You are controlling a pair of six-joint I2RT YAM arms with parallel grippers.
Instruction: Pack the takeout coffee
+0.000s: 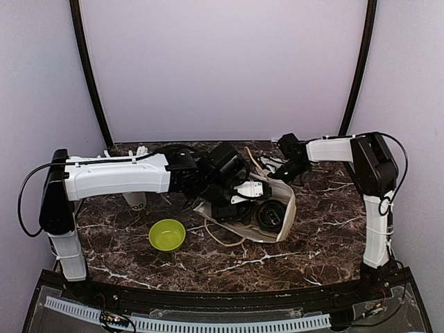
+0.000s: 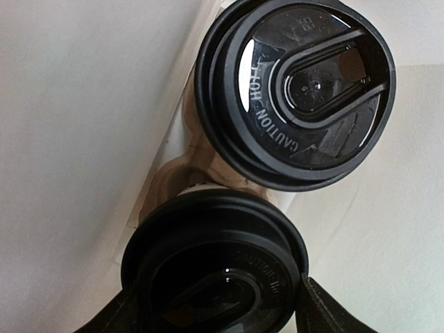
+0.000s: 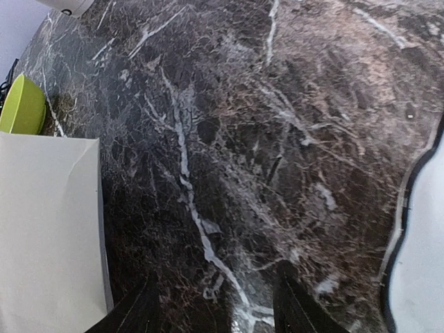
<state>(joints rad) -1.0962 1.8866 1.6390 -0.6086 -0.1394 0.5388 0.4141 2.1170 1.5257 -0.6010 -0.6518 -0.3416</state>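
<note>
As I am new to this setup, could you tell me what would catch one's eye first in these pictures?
A white paper bag lies open mid-table, the left arm reaching into it. Inside, the left wrist view shows two black-lidded cups: the far cup, and the near cup clasped by the left fingers. A lime-green bowl sits near the bag on the dark marble table.

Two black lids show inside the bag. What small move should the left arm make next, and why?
Probably ease the left gripper wider and back it straight out of the white bag. The near cup sits between its fingers, beside the far cup, and both lids lie within the bag walls. Whether the fingers actually grip it is unclear.
</note>
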